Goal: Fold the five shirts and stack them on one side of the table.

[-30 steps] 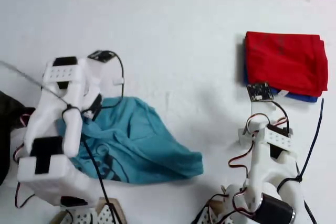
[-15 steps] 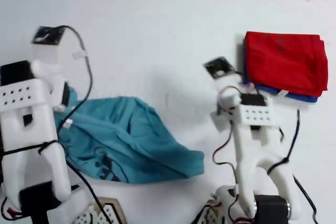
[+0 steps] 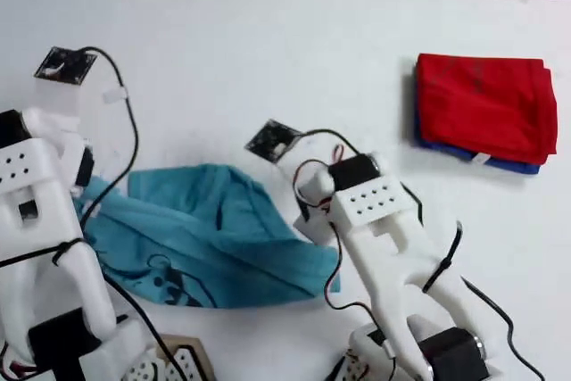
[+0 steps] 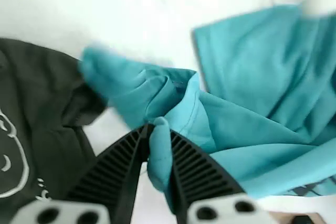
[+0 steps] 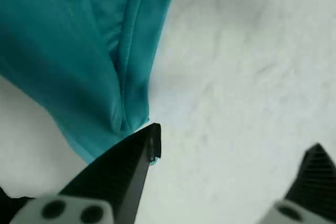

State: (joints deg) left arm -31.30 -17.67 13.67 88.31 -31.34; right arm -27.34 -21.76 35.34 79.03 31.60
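A crumpled teal shirt (image 3: 205,238) lies on the white table's front left. My left gripper (image 3: 85,186) is at the shirt's left end. The left wrist view shows that gripper (image 4: 159,136) shut on a bunched fold of the teal shirt (image 4: 252,108). My right gripper (image 3: 299,220) is at the shirt's right edge. In the right wrist view it (image 5: 233,145) stands open over bare table, one fingertip (image 5: 151,136) touching the teal hem (image 5: 79,51). A folded red shirt (image 3: 486,104) rests on a folded blue shirt (image 3: 446,146) at the right.
A dark shirt (image 4: 31,145) with a white print lies beside the teal one, under my left gripper. The white table (image 3: 268,60) is bare across the back and middle. Cables trail from both arms.
My right arm has swung left from beside the red stack to the teal shirt's right edge. My left arm has shifted left with the shirt's end, stretching the cloth flatter.
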